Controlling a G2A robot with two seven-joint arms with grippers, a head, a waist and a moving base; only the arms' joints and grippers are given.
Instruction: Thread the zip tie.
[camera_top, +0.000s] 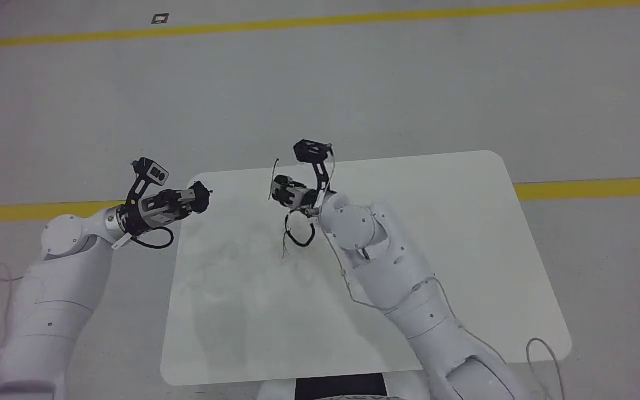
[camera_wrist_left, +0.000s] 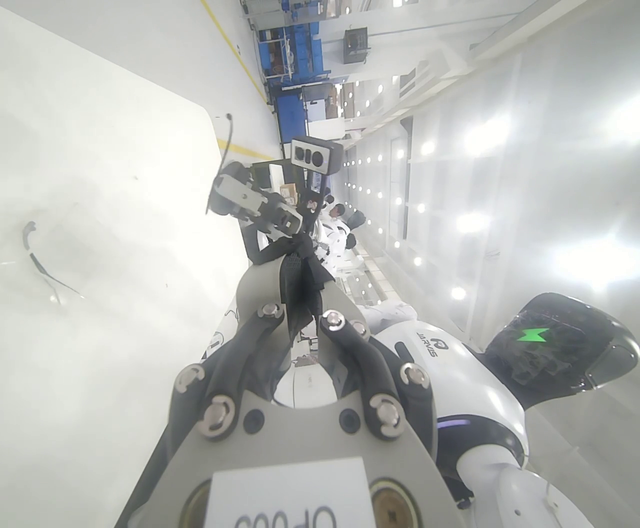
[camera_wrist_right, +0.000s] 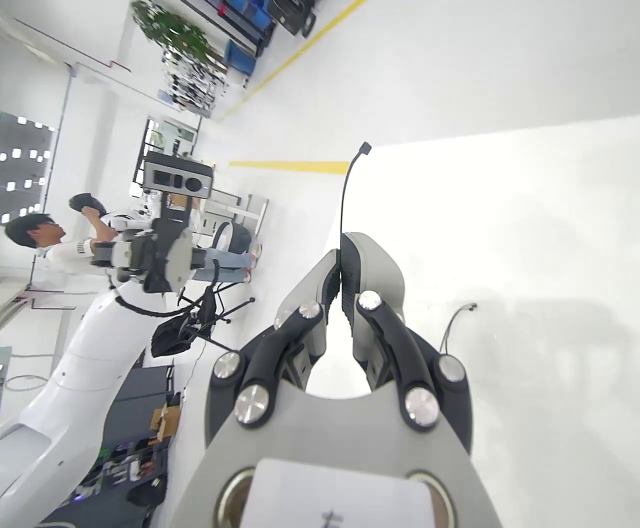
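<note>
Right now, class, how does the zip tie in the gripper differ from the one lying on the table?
The held tie is pinched in the right gripper, off the table; the loose tie lies on the table, touched by nothing. The held tie runs nearly straight, its head out past the gripper; the loose tie is bent in a curve. Both are thin, dark, with a small head at one end.
</note>
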